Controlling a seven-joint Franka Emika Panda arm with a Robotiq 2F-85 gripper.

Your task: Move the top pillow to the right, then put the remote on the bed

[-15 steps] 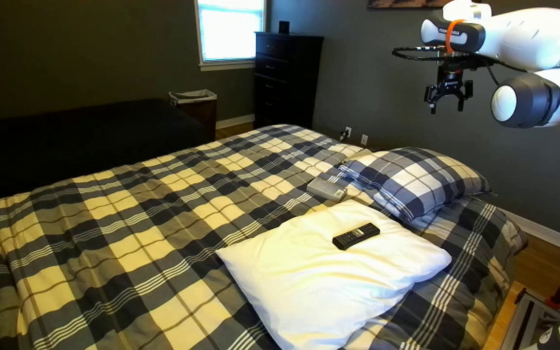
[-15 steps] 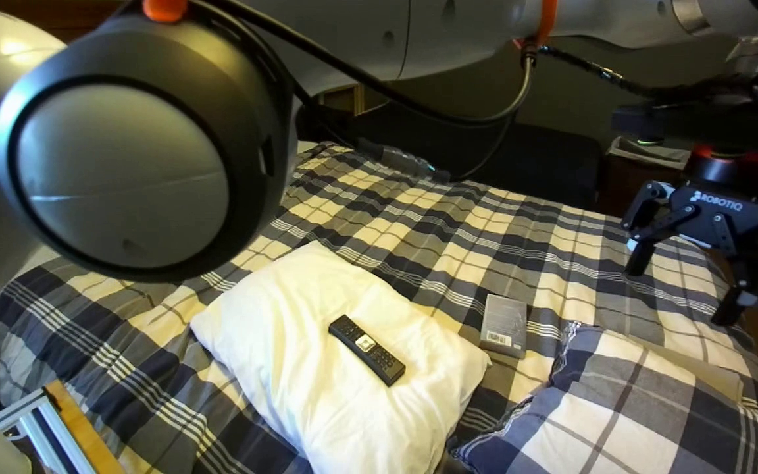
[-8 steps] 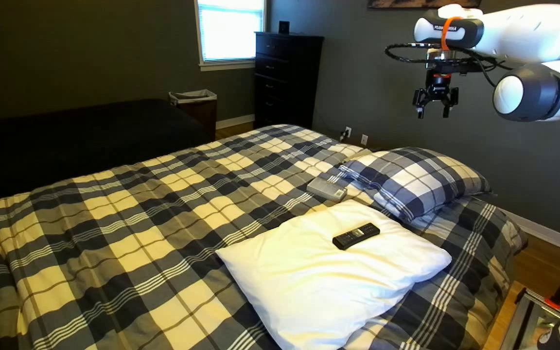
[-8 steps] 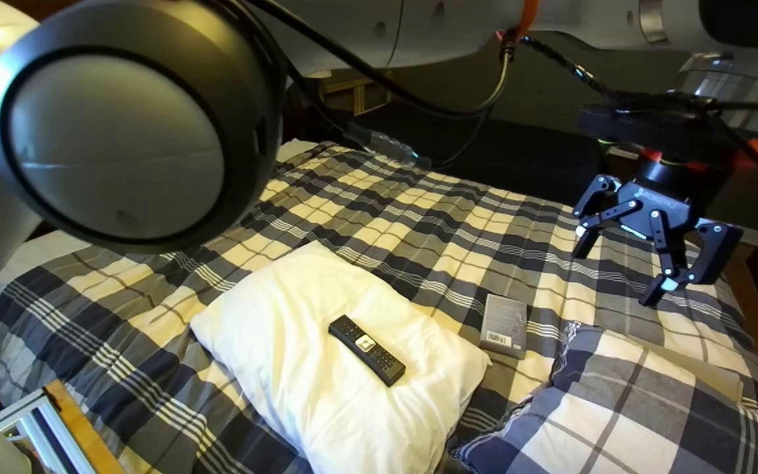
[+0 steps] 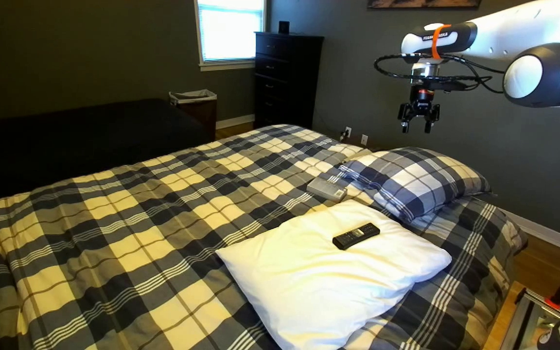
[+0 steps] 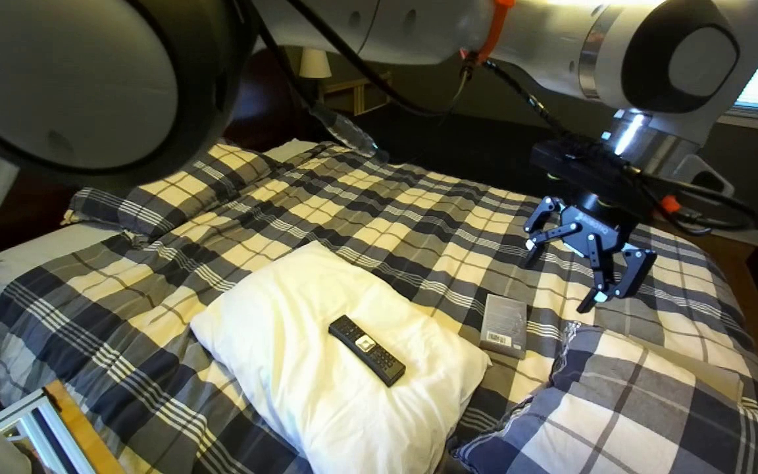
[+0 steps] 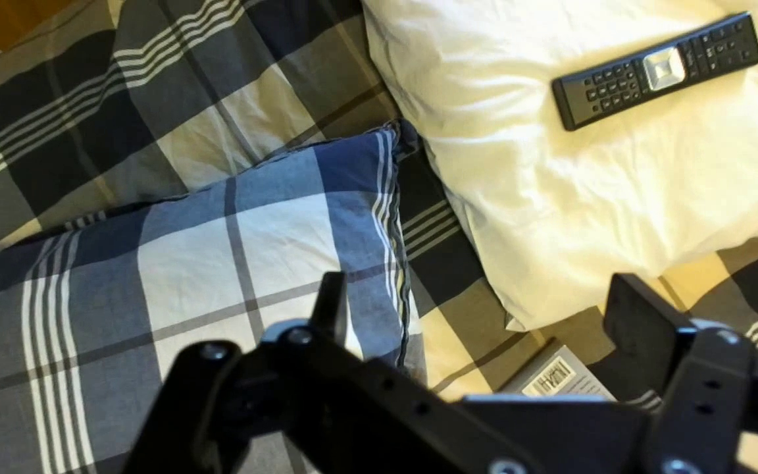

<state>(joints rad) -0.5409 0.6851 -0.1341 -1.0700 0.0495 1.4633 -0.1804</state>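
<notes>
The gripper, spread wide and empty, hangs near the plaid pillow, which lies at right in both exterior views, likely out of the way so the remote on the white pillow can go on the bed.
</notes>
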